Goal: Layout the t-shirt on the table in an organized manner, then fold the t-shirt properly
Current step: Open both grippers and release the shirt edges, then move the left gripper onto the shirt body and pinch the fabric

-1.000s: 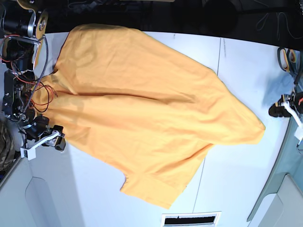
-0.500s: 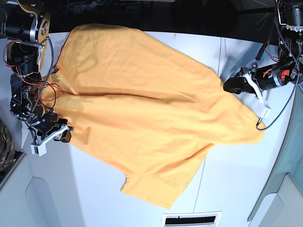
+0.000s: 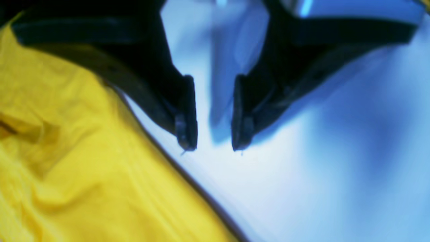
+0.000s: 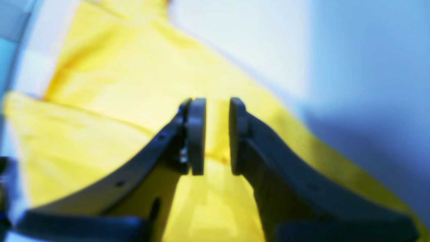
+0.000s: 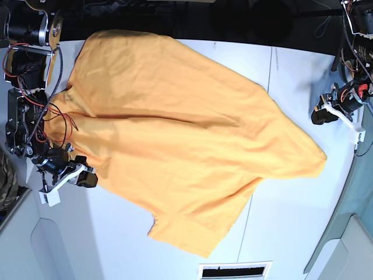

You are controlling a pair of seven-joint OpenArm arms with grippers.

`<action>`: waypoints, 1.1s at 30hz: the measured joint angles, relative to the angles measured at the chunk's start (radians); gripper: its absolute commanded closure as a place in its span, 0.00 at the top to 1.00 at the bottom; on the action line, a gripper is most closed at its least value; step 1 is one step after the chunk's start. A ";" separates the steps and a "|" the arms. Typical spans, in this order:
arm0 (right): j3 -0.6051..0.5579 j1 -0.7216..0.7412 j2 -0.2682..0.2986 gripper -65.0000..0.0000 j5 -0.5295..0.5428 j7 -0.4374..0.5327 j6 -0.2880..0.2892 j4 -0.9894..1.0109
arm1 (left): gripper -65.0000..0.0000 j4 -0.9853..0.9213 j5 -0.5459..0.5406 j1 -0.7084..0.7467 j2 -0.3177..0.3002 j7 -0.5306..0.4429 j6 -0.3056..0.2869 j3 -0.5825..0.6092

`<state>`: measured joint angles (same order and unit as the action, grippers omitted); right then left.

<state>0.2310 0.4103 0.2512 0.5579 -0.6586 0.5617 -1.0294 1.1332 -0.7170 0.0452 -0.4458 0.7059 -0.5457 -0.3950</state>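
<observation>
The orange-yellow t-shirt lies spread at a slant across the white table, with one sleeve toward the front. My right gripper sits at the shirt's left edge. In the right wrist view its jaws stand a narrow gap apart with the yellow t-shirt showing in that gap. Whether they pinch it is unclear. My left gripper hovers over bare table right of the shirt. In the left wrist view it is open and holds nothing, with the t-shirt just to its left.
Camouflage fabric shows at the far left edge. A dark seam line crosses the tabletop. A slotted vent sits at the front edge. Behind the table's far edge the background is dark.
My right gripper's jaws have narrowed and it has edged onto the shirt's left border. My left gripper reached toward the shirt's right edge, then drew back to the right. The shirt lies as before.
</observation>
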 measured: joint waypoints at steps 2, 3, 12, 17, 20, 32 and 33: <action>-0.001 0.000 -0.001 0.35 0.026 -0.014 0.006 -0.002 | 0.44 -0.056 -0.002 -0.047 0.019 -0.009 -0.001 0.002; -0.001 0.000 -0.002 0.38 0.027 -0.017 0.006 -0.002 | 0.47 -0.085 -0.004 -0.071 0.026 -0.017 -0.001 0.003; -0.002 -0.076 -0.040 0.39 0.021 -0.025 0.003 -0.002 | 0.46 -0.200 0.005 -0.171 0.043 -0.042 -0.005 0.000; -0.002 -0.083 -0.041 0.39 0.019 -0.020 0.003 -0.002 | 0.00 -0.204 0.097 -0.195 0.066 -0.075 -0.001 -0.001; -0.002 -0.082 -0.041 0.39 0.020 -0.020 0.003 -0.002 | 0.00 -0.181 0.108 -0.213 0.065 -0.047 -0.010 -0.001; -0.002 -0.084 -0.042 0.39 0.008 -0.022 0.003 -0.002 | 0.00 0.111 0.160 -0.276 0.129 0.012 -0.043 0.344; -0.002 -0.084 -0.041 0.39 0.008 -0.022 0.003 -0.002 | 0.00 0.112 0.182 -0.282 0.148 0.011 -0.042 0.398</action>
<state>0.2295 0.3267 0.2100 0.5659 -0.6804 0.5652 -1.0313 1.2449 -0.5350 -0.2363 -0.2974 0.7166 -0.5880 0.0032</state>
